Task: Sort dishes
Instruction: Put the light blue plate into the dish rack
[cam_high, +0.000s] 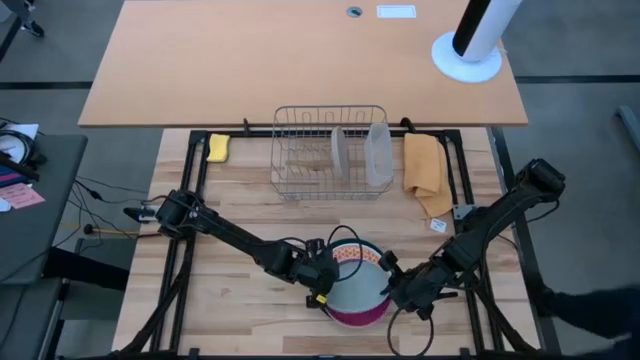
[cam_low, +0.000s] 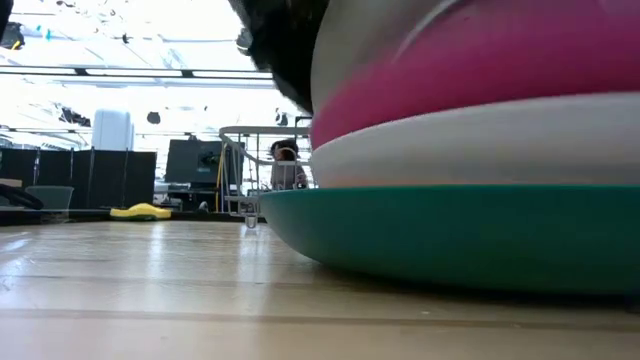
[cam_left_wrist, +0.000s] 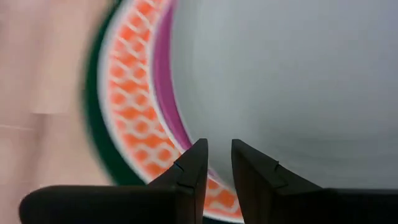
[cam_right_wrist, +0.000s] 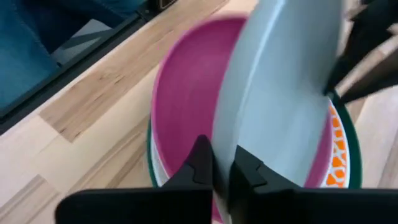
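The right tool (cam_right_wrist: 222, 163) is nearly closed, pinching the rim of the round pale grey plate (cam_right_wrist: 280, 93), tilted above the magenta pink plate (cam_right_wrist: 186, 99). The left tool (cam_left_wrist: 217, 158) is narrow at the stack's edge on the wooden bench (cam_high: 240, 210); whether it grips anything I cannot tell.

White plate (cam_low: 470, 140) and dark green plate (cam_low: 450, 225) show only edges — stack cropped.

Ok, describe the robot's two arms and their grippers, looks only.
Both arms are dark, slim and jointed, running from bases at the table's sides. The left gripper carries a small yellow mark and a looping black cable. The right gripper also trails a black cable loop. Each wrist view shows two black, wedge-shaped fingers.
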